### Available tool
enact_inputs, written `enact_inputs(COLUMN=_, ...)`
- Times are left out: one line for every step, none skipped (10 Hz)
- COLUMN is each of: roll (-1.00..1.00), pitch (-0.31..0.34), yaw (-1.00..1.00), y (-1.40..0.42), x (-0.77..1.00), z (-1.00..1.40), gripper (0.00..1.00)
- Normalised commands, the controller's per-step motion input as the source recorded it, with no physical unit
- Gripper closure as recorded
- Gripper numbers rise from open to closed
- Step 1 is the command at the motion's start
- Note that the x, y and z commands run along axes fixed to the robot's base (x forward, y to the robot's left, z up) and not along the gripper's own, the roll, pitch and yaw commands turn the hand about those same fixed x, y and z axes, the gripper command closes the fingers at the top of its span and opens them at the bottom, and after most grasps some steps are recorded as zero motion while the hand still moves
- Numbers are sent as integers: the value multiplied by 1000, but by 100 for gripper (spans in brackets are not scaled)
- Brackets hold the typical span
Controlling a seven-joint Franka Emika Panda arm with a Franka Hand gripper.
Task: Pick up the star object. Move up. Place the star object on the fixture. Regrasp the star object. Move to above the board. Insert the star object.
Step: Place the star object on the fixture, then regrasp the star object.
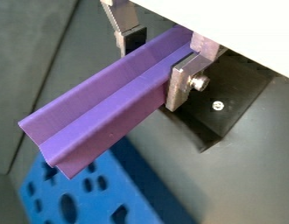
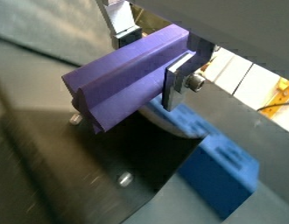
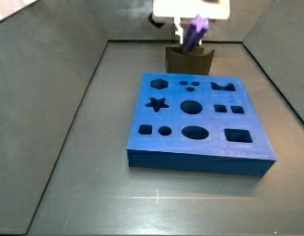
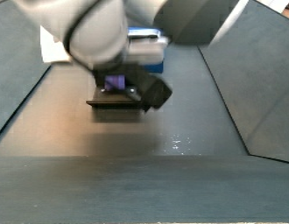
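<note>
Between the end effector's (image 1: 158,59) fingers, clamped, the star object (image 1: 106,109) juts lengthwise outward, directly above the fixture (image 3: 189,61).

gripper (image 3: 194,33) w/ star object (image 3: 194,28) over fixture (image 3: 189,60), behind board (image 3: 198,124)

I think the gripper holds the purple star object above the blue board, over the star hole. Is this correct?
Not quite. The gripper does hold the star object, but in a side view they are at the fixture, behind the board, not over the star hole.
</note>
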Motion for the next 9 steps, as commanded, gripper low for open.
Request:
enact_inputs(roll=-146, pitch=-29, yaw=-178, y=81, x=116, z=-548, gripper=100)
enact_inputs(roll=-140, pitch=-56, yaw=-148, y=65, x=98, z=-353, gripper=100)
enact_inputs(roll=-126, pitch=-76, yaw=-121, y=58, x=80, z=-182, gripper=100)
enact_inputs(roll=0, pitch=0, yaw=0, y=0, x=0, z=0, gripper=0)
enact_inputs(roll=33, pitch=33, yaw=18, y=0, x=0, z=1000, gripper=0)
enact_inputs(roll=33, pitch=36, yaw=18, y=1, x=-4, z=1000, gripper=0)
enact_inputs(roll=40, pitch=46, yaw=15, y=4, x=-23, z=1000, gripper=0)
enact_inputs(roll=49, pitch=55, yaw=8, y=3, x=-31, z=1000, gripper=0)
enact_inputs(roll=53, pitch=66, yaw=3, y=3, x=-34, z=1000, gripper=0)
